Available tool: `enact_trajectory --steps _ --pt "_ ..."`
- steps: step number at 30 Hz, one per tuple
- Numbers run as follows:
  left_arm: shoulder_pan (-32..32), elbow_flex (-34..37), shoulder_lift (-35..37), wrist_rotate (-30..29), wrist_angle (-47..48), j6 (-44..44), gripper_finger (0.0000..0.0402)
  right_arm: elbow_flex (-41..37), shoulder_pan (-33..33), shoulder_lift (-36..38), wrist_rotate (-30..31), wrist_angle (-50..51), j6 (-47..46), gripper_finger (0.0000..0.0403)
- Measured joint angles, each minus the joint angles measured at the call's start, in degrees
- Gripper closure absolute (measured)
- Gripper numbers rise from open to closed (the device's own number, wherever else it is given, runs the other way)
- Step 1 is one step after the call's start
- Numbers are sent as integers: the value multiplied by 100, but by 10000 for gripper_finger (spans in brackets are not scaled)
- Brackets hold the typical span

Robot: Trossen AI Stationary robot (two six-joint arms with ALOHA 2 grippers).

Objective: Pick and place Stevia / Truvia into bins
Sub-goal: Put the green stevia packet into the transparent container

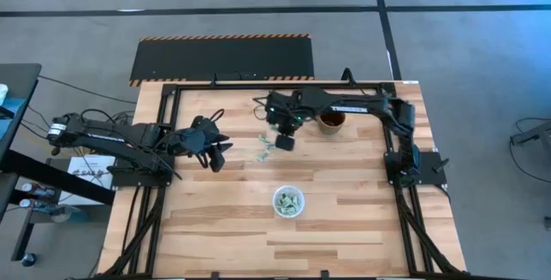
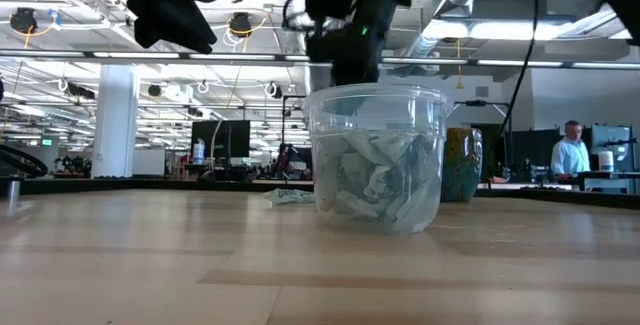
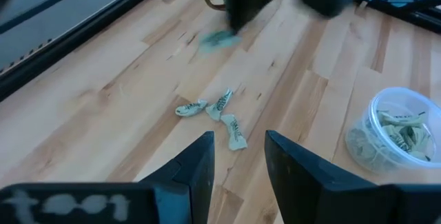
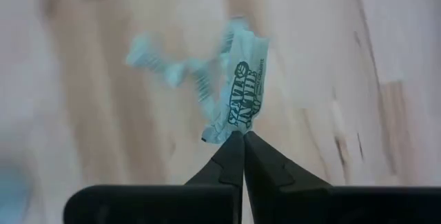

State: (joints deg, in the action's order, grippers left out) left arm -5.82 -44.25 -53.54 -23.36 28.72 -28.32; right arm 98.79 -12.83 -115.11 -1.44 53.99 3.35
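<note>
Three pale green and white sachets [image 3: 219, 105] lie loose on the wooden table [image 1: 344, 228], just left of my right gripper [image 1: 284, 141]. That gripper is shut on one more sachet [image 4: 244, 93]. The clear cup [image 1: 288, 202] stands nearer the near edge, and several sachets lie in it; the low view shows the cup [image 2: 378, 155] up close. My left gripper [image 3: 238, 148] is open and hovers over bare wood to the left of the loose sachets, touching nothing. My right gripper pinches one sachet between its two fingertips by one short end [image 4: 233, 129]. The fingers come from above, pointing down. The sachet sticks out past the fingertips and is clear of the table, with the loose sachets [image 4: 165, 65] below it.
A brown handled mug [image 1: 331, 121] stands on the table just right of my right gripper, toward the far edge. A black metal frame [image 1: 172, 99] runs round the table. Bare wood lies around the cup. A person [image 2: 573, 155] stands in the room behind.
</note>
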Motion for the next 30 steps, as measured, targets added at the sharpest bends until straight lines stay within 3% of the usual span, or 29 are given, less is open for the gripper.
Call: enact_trajectory --steps 4,9,14,22,30 --pt "67 0 0 -1 4 119 285 1 397 448 -73 639 943 403" --pt "261 0 0 -4 7 135 285 8 885 907 -1069 1065 1748 402" --pt "445 0 0 -3 5 303 285 9 1373 1099 -1498 1056 1812 402" --pt "655 0 0 38 7 312 285 10 2010 1078 -1505 1022 1469 394" --pt "682 0 0 45 5 311 285 10 2188 1078 -1543 984 1467 369"
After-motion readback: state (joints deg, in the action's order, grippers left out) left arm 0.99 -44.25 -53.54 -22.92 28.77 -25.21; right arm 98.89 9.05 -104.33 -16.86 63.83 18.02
